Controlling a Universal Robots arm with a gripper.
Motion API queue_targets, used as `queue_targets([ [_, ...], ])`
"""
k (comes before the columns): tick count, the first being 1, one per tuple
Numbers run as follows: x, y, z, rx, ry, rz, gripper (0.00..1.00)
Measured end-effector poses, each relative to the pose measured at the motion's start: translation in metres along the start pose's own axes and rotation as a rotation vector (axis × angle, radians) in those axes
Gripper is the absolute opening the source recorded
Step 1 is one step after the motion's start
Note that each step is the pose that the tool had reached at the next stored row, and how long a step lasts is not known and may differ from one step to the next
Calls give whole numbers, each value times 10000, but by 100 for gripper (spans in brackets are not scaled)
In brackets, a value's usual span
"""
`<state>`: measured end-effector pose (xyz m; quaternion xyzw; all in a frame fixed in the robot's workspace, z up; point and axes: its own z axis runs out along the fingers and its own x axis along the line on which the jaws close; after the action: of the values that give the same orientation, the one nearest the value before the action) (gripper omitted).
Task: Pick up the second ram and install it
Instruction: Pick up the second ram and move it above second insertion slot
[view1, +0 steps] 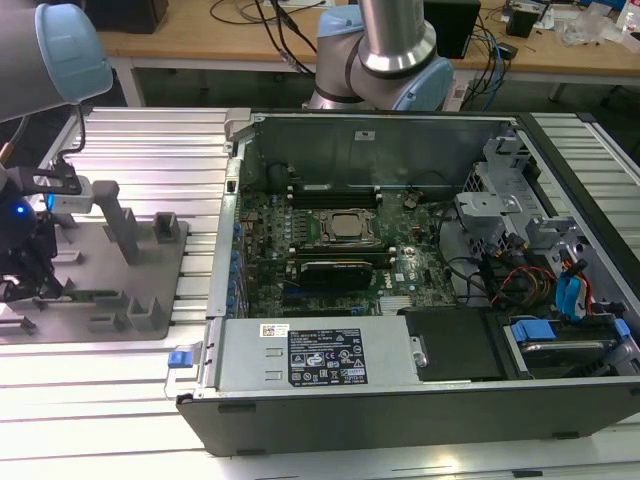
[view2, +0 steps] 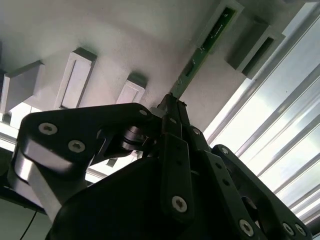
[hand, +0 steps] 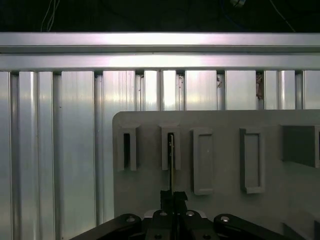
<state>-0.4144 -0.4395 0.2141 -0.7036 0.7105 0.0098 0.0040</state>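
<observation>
The second ram (view2: 206, 46), a thin green stick, stands on edge in the grey fixture tray (view2: 125, 45), with its far end in a slotted post. In the first wrist view the second ram (hand: 171, 165) runs edge-on from that post to my gripper (hand: 173, 196). My gripper (view2: 170, 107) is shut on the stick's near end, with a black finger pressed on each face. In the exterior view my gripper (view1: 45, 288) hangs low over the tray (view1: 100, 240) at the far left, and the ram (view1: 92, 295) shows as a green strip beside it.
An open computer case (view1: 400, 130) lies to the exterior view's right of the tray, with the motherboard and its silver processor (view1: 350, 226) exposed. Grey posts (view1: 120, 230) rise from the tray. Ribbed aluminium table (hand: 60, 150) surrounds both. The arm's base (view1: 385, 60) stands behind the case.
</observation>
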Motion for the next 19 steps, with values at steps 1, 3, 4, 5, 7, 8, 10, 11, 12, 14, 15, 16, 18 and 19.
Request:
queue_targets([
  [1,0,0,-23,1,0,0,9],
  [3,-2,0,-71,1,0,0,9],
  [4,-3,1,-127,1,0,1,9],
  [5,-4,2,-200,1,0,0,9],
  [7,-6,2,-269,1,0,1,9],
  [8,-6,3,-291,0,0,1,9],
  [10,-7,3,-331,1,0,1,9],
  [11,-8,3,-375,1,-1,0,9],
  [12,-8,3,-405,1,0,0,9],
  [14,-12,3,-483,1,0,-1,9],
  [15,-16,4,-526,0,1,1,9],
  [16,-19,4,-560,1,0,0,9],
  [18,-28,5,-608,1,0,1,9],
  [19,-33,5,-643,1,0,0,9],
])
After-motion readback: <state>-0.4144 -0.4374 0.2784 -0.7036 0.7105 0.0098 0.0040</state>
